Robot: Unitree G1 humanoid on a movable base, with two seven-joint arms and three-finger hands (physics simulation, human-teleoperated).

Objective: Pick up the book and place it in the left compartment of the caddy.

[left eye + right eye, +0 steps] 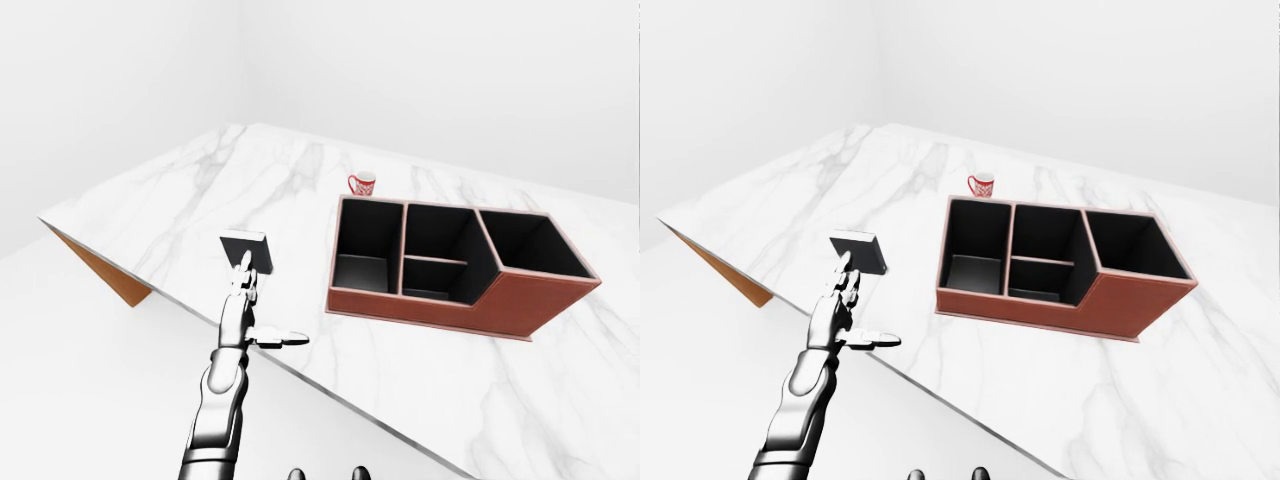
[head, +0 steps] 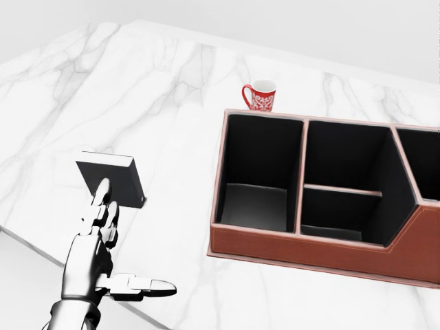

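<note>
A black book [image 2: 110, 179] stands upright on the white marble table [image 2: 172, 89], at the left of the head view. My left hand [image 2: 127, 240] is open just below it, fingers pointing up and thumb out to the right. Its fingertips [image 2: 103, 189] overlap the book's lower edge in the picture; I cannot tell whether they touch. The brown caddy [image 2: 295, 249] with black insides stands to the right, and its left compartment [image 2: 261, 172] holds nothing. My right hand is out of sight.
A red and white mug [image 2: 260, 95] stands just above the caddy's left corner. The table's near edge [image 2: 34, 251] runs diagonally under my left wrist. Its wooden side [image 1: 100, 275] shows at the left in the left-eye view.
</note>
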